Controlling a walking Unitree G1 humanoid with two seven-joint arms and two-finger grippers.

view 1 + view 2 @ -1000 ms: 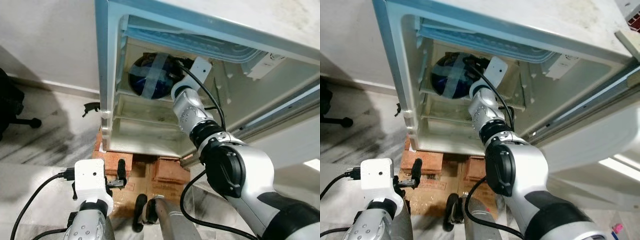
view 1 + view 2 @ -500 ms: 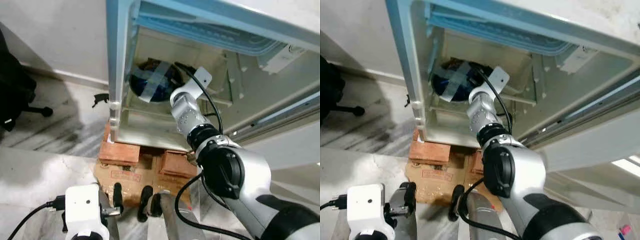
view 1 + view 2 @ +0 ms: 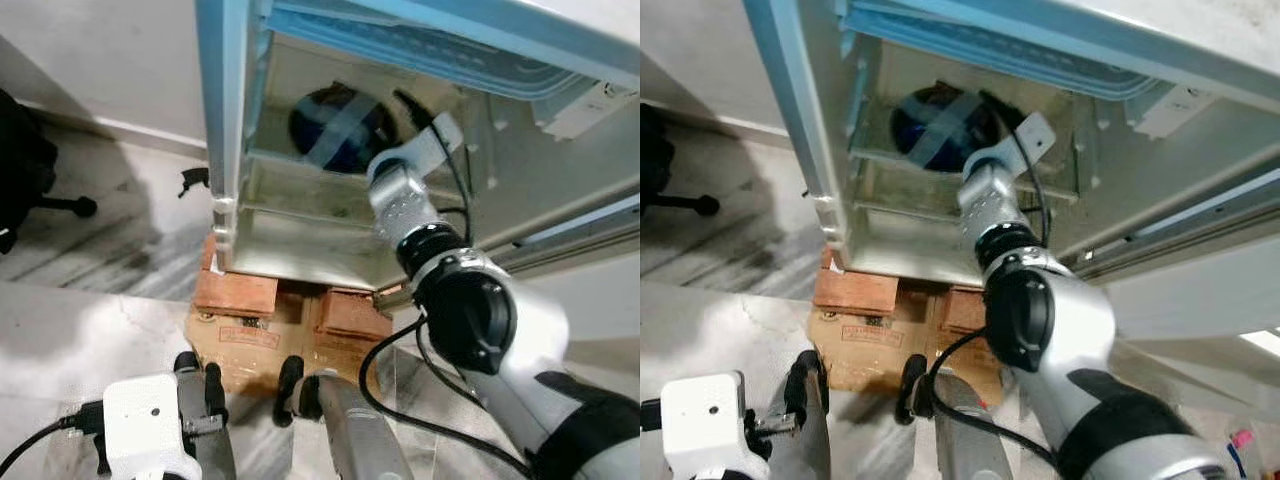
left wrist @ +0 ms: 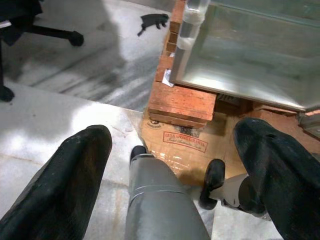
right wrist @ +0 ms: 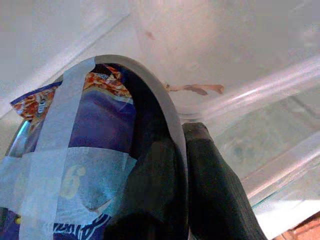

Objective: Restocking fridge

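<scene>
Fridge (image 3: 232, 150) stands open, raised on red bricks (image 3: 236, 295) with flattened cardboard (image 3: 262, 347) on the floor beneath. Right arm reaches up into the fridge cavity. Right pincer (image 5: 175, 165) is clenched on the rim of a round bowl (image 5: 150, 100): in the right wrist view the two black fingers (image 5: 215, 190) sit one either side of the grey rim, pressed together on it. Bowl holds a blue and purple printed packet (image 5: 100, 130), and pale tape strips (image 5: 55, 150) cross over the bowl's mouth. In the head views the bowl (image 3: 338, 128) is upright so its taped mouth faces up, sitting on the upper glass shelf (image 3: 890, 155) toward the back of the compartment, with the right wrist just beside it. A clear drawer (image 3: 300, 235) lies below that shelf. Left pincer (image 4: 175, 170) hangs low over the floor in front of the fridge, released, its fingers (image 4: 75, 170) spread wide apart with nothing between them. Left wrist view looks down past the robot's grey leg (image 4: 155, 200) to the bricks and the cardboard. A black office chair base (image 4: 50, 32) stands on the grey marbled floor (image 3: 90, 260) to the robot's left, well apart from the fridge.
</scene>
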